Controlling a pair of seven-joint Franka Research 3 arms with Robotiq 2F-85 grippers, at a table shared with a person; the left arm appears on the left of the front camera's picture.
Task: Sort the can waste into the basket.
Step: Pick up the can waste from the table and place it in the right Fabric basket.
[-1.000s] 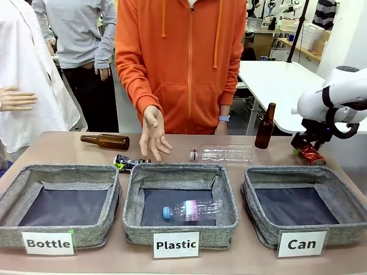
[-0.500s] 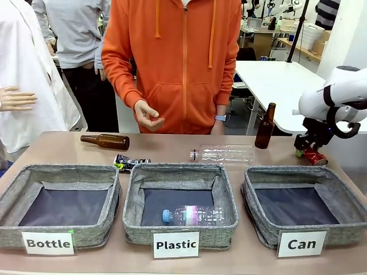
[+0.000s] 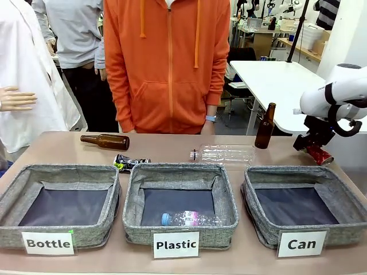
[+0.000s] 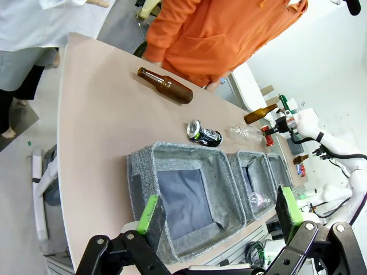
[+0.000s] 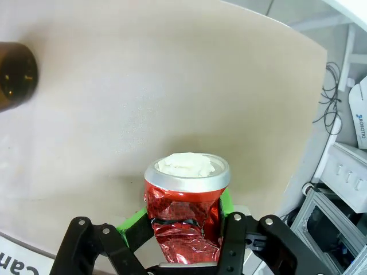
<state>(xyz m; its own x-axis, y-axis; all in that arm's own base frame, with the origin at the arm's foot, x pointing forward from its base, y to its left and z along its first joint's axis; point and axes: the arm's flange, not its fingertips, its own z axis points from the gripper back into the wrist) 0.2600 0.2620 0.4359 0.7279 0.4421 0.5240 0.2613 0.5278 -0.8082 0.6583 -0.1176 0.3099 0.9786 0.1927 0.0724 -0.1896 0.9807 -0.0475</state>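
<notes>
A brown glass bottle (image 3: pixel 106 140) lies at the far left of the tan table (image 3: pixel 172 148). A second brown glass bottle (image 3: pixel 265 127) stands upright at the far right. A clear plastic bottle (image 3: pixel 223 153) lies between them. A blue-capped clear bottle (image 3: pixel 189 217) lies inside the middle grey fabric basket (image 3: pixel 178 169), labelled "Plastic".

Three white cards, black print, on near walls of grey baskets — "Bottle" card (image 3: pixel 50 243) on left basket (image 3: pixel 63 171), "Plastic" card (image 3: pixel 176 245) on middle basket (image 3: pixel 178 169), "Can" card (image 3: pixel 301 244) on right basket (image 3: pixel 292 171) — "ROBOTIQ" printed sideways on white casing (image 5: pixel 360 114)
</notes>
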